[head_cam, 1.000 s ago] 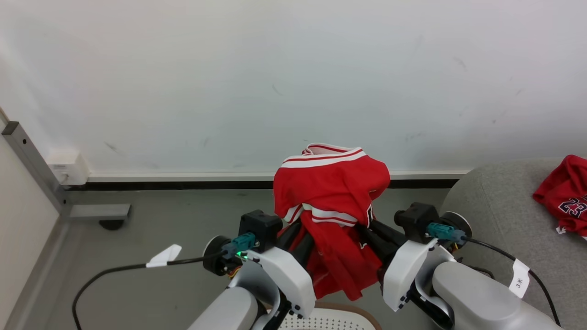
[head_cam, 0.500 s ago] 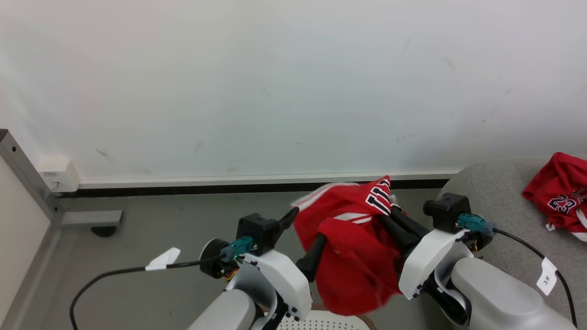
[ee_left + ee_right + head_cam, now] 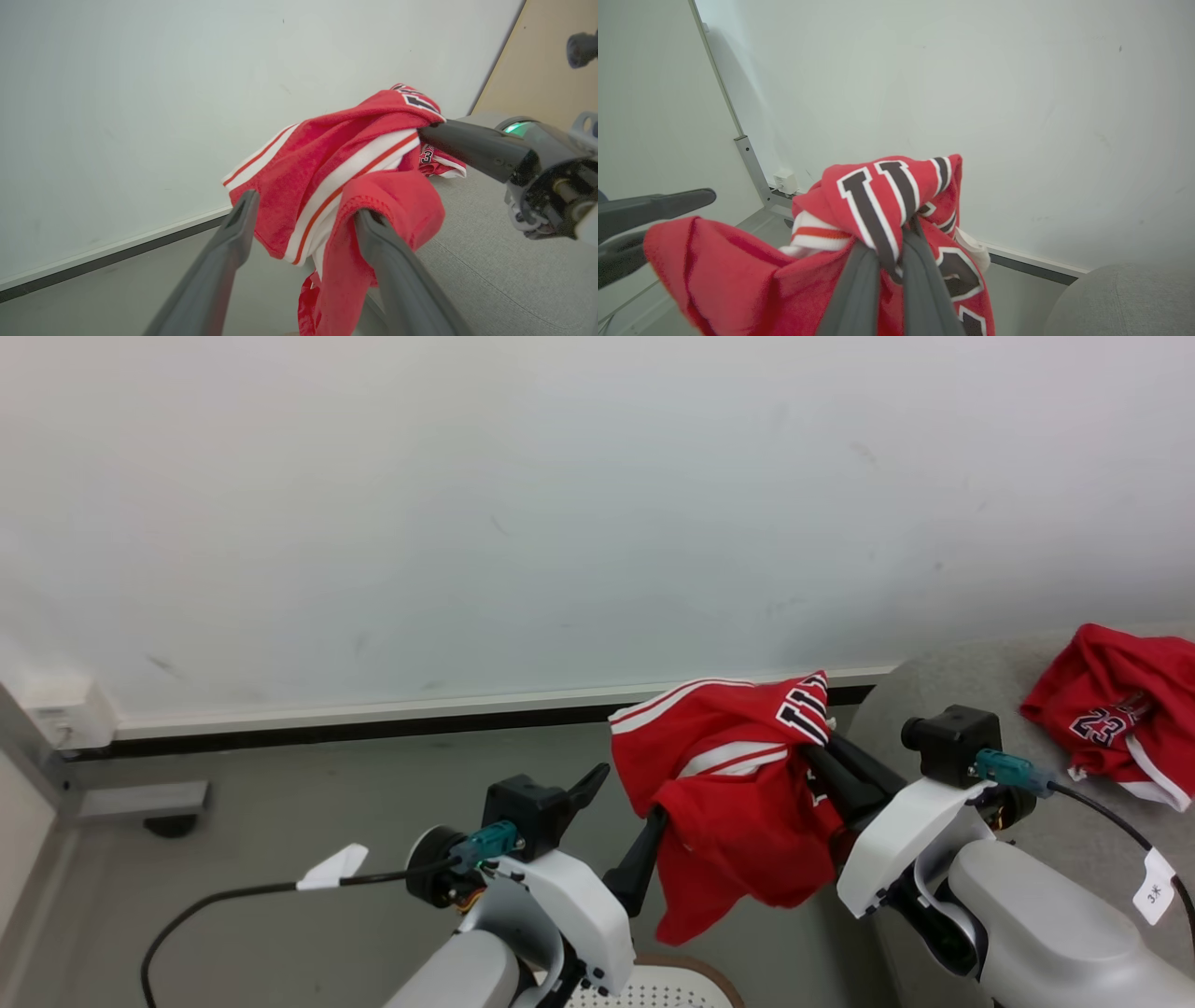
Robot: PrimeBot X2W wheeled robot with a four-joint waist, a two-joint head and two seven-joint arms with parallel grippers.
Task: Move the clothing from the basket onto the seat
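A red garment (image 3: 738,793) with white trim hangs in the air between my arms, above the floor. My right gripper (image 3: 814,749) is shut on its upper fold beside the black-and-white print (image 3: 878,196). My left gripper (image 3: 631,793) is open; a fold of the cloth (image 3: 336,158) drapes over its right finger (image 3: 387,261). The light-grey seat (image 3: 934,686) lies at the right, and a second red garment (image 3: 1111,723) with a 23 print rests on it. The white basket's brown rim (image 3: 709,973) peeks in at the bottom edge, below the hanging garment.
A white wall (image 3: 560,523) with a dark baseboard (image 3: 373,728) runs close ahead. A grey metal foot (image 3: 140,800) and a wall socket (image 3: 70,719) sit at the left. Grey floor (image 3: 280,812) lies between the wall and me. Black cables trail from both wrists.
The left gripper has opened and let go of the garment. The right gripper has carried it to the right, toward the seat. The head view has turned right.
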